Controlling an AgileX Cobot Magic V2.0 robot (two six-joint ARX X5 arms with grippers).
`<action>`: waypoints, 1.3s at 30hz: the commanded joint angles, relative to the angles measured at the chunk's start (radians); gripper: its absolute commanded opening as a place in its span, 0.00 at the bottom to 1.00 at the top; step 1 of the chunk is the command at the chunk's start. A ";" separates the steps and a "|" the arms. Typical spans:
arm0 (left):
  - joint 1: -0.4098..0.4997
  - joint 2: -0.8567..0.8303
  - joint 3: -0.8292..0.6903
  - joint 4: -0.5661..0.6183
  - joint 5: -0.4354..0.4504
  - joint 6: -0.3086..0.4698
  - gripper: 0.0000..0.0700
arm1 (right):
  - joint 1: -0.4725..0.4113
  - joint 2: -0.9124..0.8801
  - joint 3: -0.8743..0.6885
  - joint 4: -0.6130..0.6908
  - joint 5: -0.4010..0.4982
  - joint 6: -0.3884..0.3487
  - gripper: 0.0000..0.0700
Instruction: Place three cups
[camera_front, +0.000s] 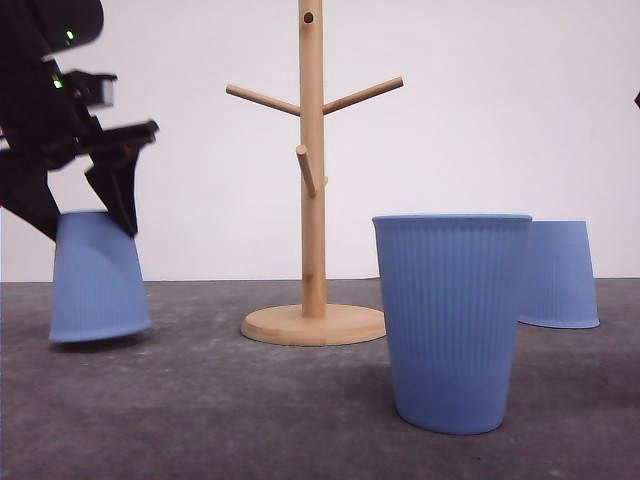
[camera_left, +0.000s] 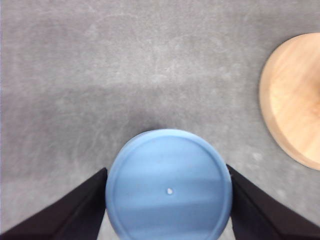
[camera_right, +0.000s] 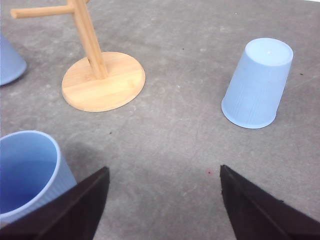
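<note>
**Blue cup under the left gripper, two more waiting**

Blue plastic comes first: at nine o'clock in the front view an upturned left cup (camera_front: 98, 280) hangs base-up just off the grey table (camera_front: 200, 410), leaning a little. The left gripper (camera_front: 80, 215) sits over its top. In the left wrist view its fingers (camera_left: 75, 212) lie hard by either flank of the round base (camera_left: 169, 187); they look closed onto the cup, though how firm the contact is I cannot tell.

At the centre stands one wooden cup tree (camera_front: 312, 170) on a round foot, with three pegs showing, all bare. Just to its right, nearest the camera at five o'clock, the middle cup (camera_front: 452, 320) stands upright, mouth open. Behind it at three o'clock the right cup (camera_front: 560, 275) stands upturned. That makes three cups and one tree.

The right gripper (camera_right: 162, 200) hovers with its jaws spread wide, holding nothing, the upright cup beside its left-hand finger.

Risks, as I judge them: smooth tapered walls may let the leaning cup squirt out of the pinch. A swing toward the tree could knock a peg or the stand. The right arm, if it drops, may clip the upright cup's rim.
</note>
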 joint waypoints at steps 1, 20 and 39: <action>0.009 -0.024 0.033 -0.015 0.016 -0.006 0.48 | 0.004 0.004 0.017 0.010 0.004 0.011 0.64; 0.253 -0.065 0.377 -0.198 0.477 -0.117 0.48 | 0.004 0.003 0.018 0.018 0.003 0.011 0.64; 0.319 0.123 0.377 0.205 0.937 -0.456 0.46 | 0.004 0.003 0.017 0.018 0.003 0.011 0.64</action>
